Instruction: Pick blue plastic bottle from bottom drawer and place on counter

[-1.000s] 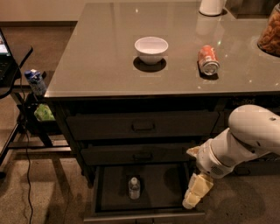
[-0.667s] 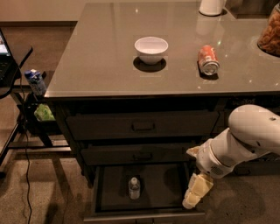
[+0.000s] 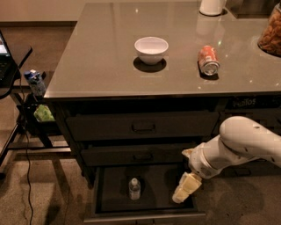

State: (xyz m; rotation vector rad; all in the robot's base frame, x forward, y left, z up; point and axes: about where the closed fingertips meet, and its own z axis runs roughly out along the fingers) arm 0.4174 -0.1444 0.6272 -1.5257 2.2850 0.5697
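The blue plastic bottle (image 3: 134, 189), small and clear with a white cap, stands upright in the middle of the open bottom drawer (image 3: 114, 193). The drawer is pulled out below two closed drawers. The grey counter (image 3: 105, 48) tops the cabinet. My gripper (image 3: 184, 190) hangs from the white arm (image 3: 241, 145) over the drawer's right end, well to the right of the bottle and apart from it.
On the counter sit a white bowl (image 3: 151, 49), a red soda can (image 3: 208, 59) on its side, a white container (image 3: 212, 6) and a snack jar (image 3: 270, 35). A blue-capped bottle (image 3: 35, 82) stands on a black side table (image 3: 13, 79) at left.
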